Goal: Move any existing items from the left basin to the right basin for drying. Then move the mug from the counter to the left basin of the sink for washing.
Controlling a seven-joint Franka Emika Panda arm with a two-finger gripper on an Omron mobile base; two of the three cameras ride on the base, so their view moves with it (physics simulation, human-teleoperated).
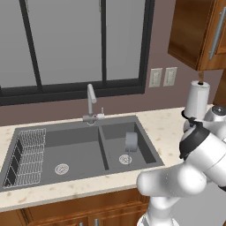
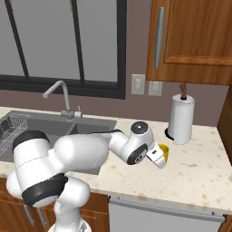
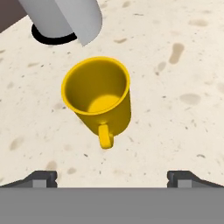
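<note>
The gripper (image 3: 112, 177) is hovering with jaws wide apart over the upright yellow mug (image 3: 98, 97); the paper towel roll (image 3: 61, 17) is standing at eleven o'clock on the counter (image 3: 183, 65).

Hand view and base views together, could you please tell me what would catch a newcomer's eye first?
The bright yellow cylindrical mug stands upright on the beige speckled stone counter, just ahead of the open claw. Beside it stands the white paper towel roll. A dull grey metal cup sits in the narrower right basin.
</note>
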